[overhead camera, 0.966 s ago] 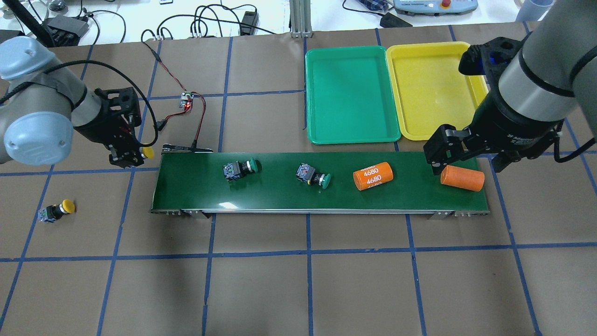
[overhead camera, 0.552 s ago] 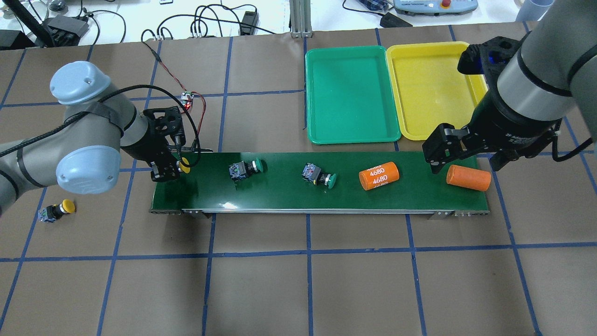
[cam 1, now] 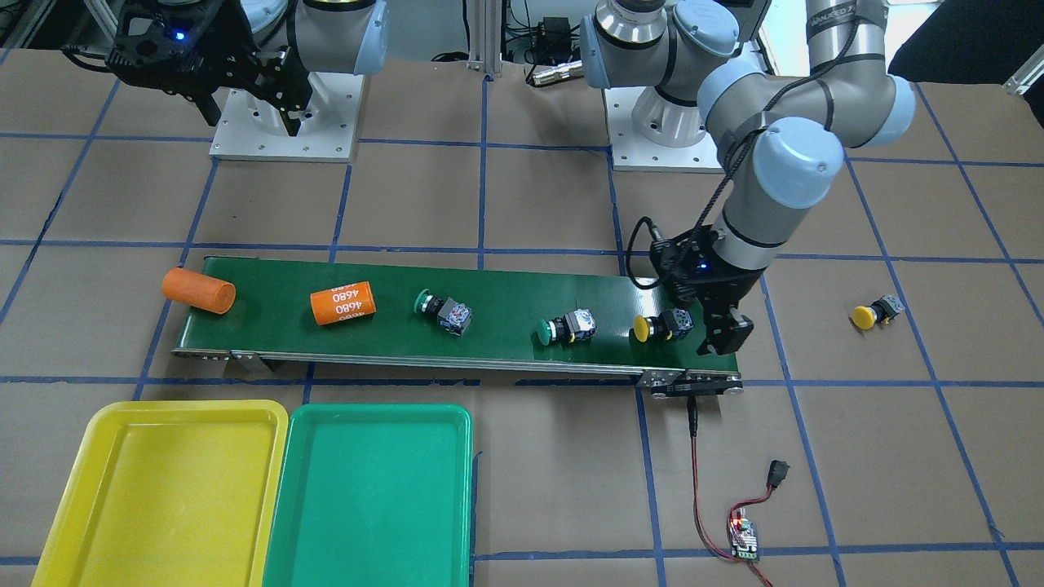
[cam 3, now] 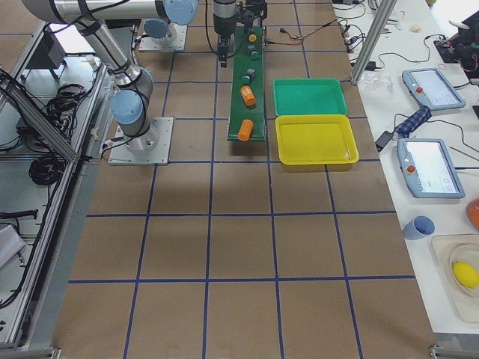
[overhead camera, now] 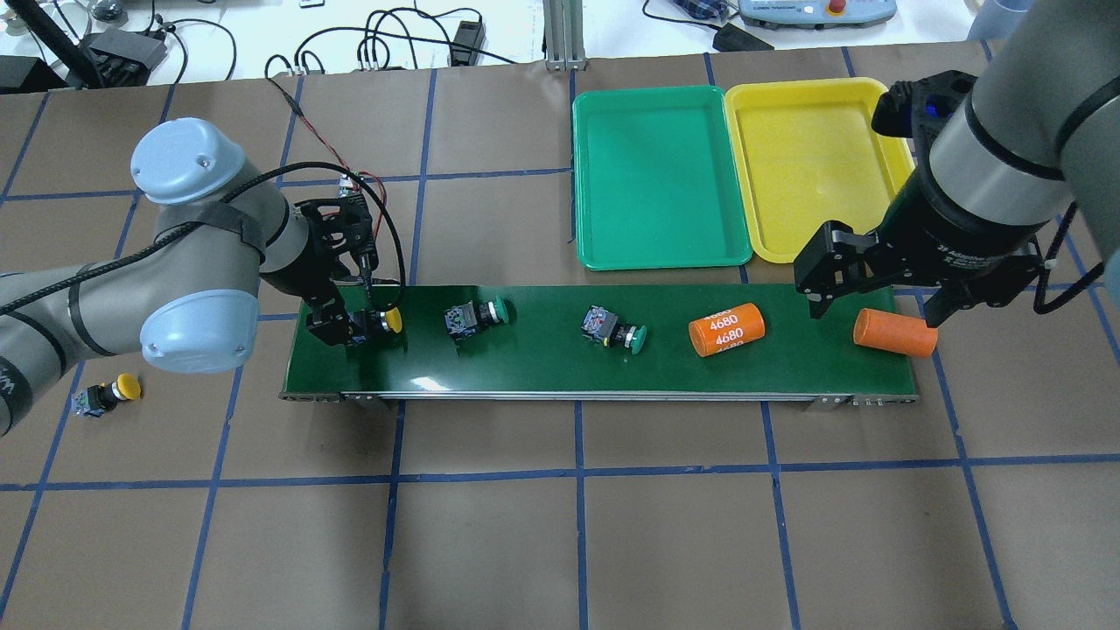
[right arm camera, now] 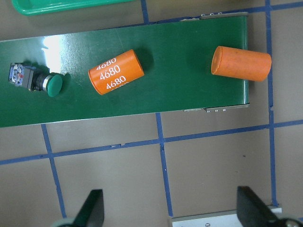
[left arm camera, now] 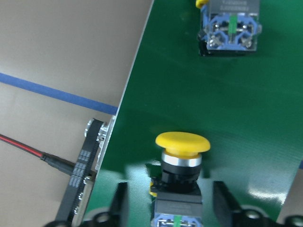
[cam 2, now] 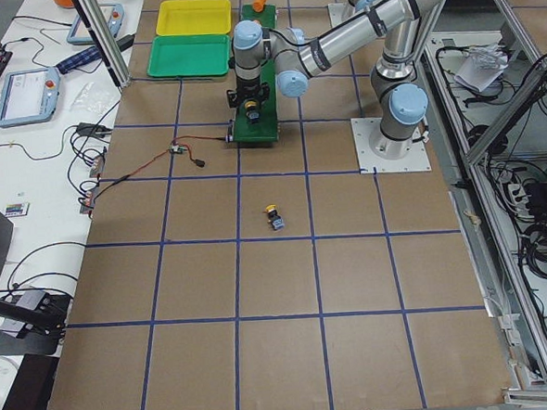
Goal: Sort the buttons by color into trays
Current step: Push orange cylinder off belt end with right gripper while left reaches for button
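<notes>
Overhead: your left gripper (overhead camera: 348, 325) is low over the conveyor belt's (overhead camera: 525, 363) 9 o'clock end, at a yellow button (overhead camera: 385, 321). A green button (overhead camera: 477, 315) and a further green button (overhead camera: 617, 332) lie toward 3 o'clock. The second yellow button (overhead camera: 109, 394) lies on the table (overhead camera: 560, 542) at 8 o'clock. The green tray (overhead camera: 661, 175) and yellow tray (overhead camera: 809, 166) lie at 1 o'clock. Your right gripper (overhead camera: 875, 284) hovers beside an orange cylinder (overhead camera: 894, 332).

Left wrist: the fingers (left arm camera: 119, 201) stand apart, flanking the button's body, with belt showing on each side.

Right wrist: the fingers (right arm camera: 92, 208) are spread wide.
</notes>
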